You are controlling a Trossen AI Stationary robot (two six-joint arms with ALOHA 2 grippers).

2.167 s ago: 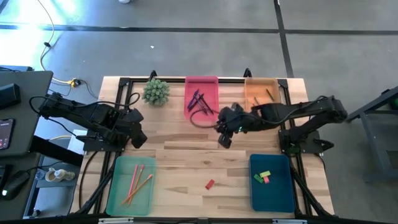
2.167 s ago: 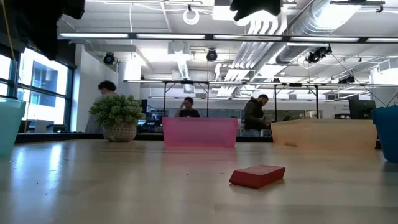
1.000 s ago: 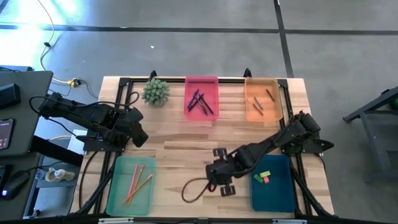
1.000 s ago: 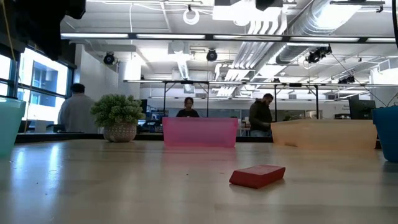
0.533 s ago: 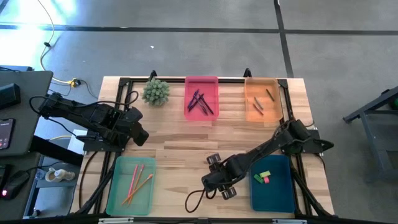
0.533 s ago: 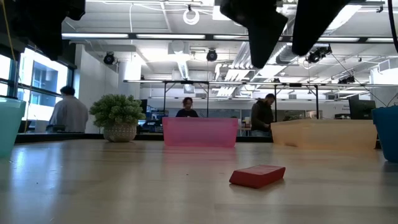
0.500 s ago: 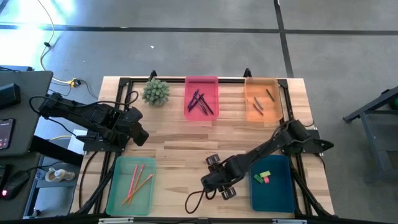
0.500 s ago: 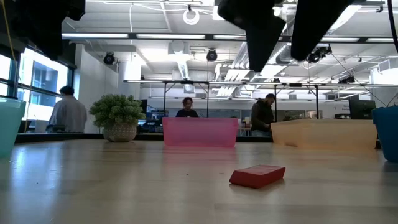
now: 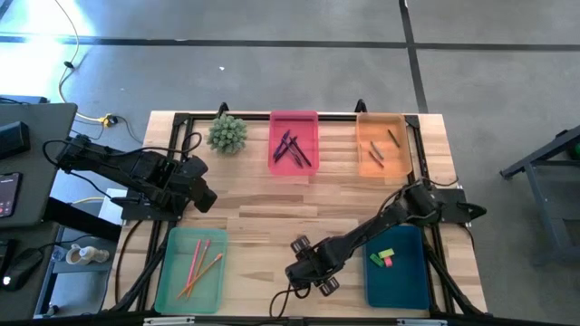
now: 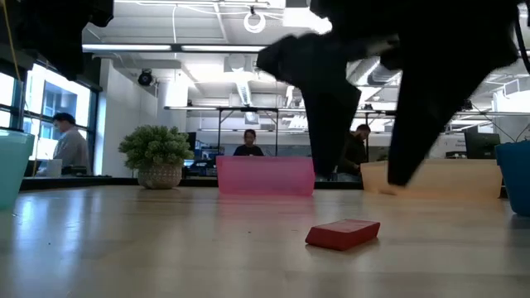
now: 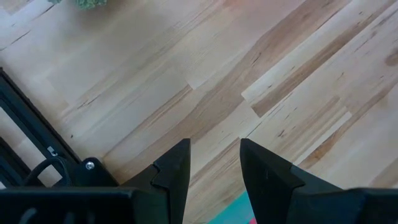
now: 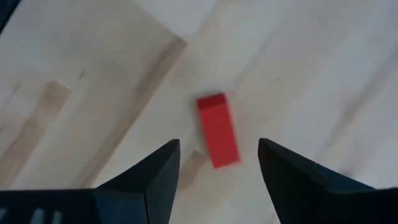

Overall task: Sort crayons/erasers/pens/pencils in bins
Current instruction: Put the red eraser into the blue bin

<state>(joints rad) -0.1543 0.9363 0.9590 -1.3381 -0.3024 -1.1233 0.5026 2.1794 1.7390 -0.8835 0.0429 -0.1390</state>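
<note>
The right claw (image 9: 306,269) is positioned over the front middle of the table (image 9: 263,217), with its fingers (image 12: 158,171) spread apart and nothing between them. In the right wrist view the red eraser (image 12: 218,130) is seen lying flat on the bare wood, just ahead of the gap between the two fingers and not touched by either. In the low view the eraser (image 10: 342,234) is seen resting on the table below the dark fingers (image 10: 327,108), which are held above it without contact.

The blue bin (image 9: 397,272) is located just to the right of the right claw; a yellow-green eraser (image 9: 381,254) and a pink eraser (image 9: 389,263) are contained in it. The pale green bin (image 9: 190,272) is located well to the left of this claw and holds the pencils (image 9: 201,261). The pink bin (image 9: 294,145), holding the pens (image 9: 292,149), and the orange bin (image 9: 381,145), holding the crayons (image 9: 379,149), are set at the far edge of the table, well beyond the claw. A small potted plant (image 9: 227,133) is placed beside the pink bin.

The left claw (image 11: 214,168) is held at the left edge of the table, clear of all bins. Its fingers are parted and empty, with mostly bare wood seen ahead of them.

People are seen in the room beyond the table in the low view.
</note>
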